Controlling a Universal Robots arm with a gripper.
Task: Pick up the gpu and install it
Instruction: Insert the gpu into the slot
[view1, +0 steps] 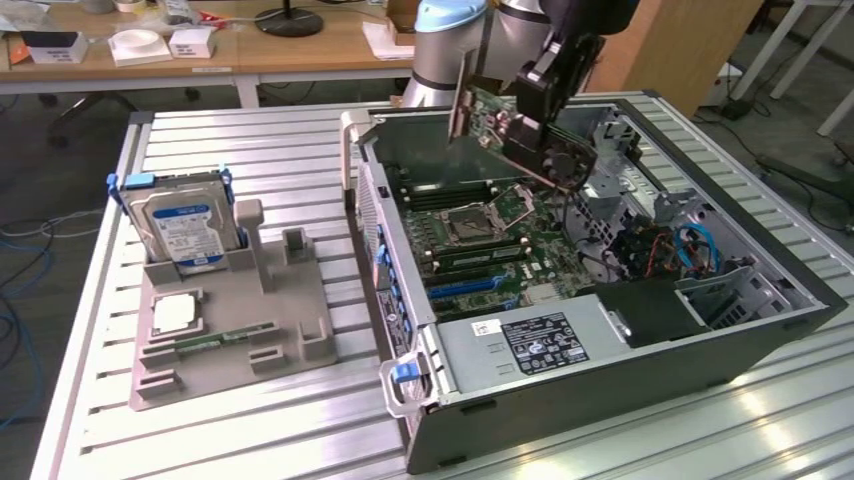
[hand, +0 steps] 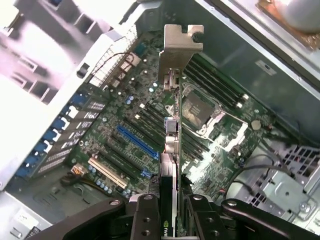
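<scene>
One gpu (view1: 518, 140) pinched in claw (hand: 169, 207) above one open case (view1: 601, 405) | one hard drive (view1: 187, 228)

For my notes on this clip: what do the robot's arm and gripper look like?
The arm is a rounded silver-grey tube with a pale blue cap on its joint. The gripper is matte black, built from jointed linkages studded with round pivot pins. Its fingers are black, flat-sided bars with small round holes.
</scene>
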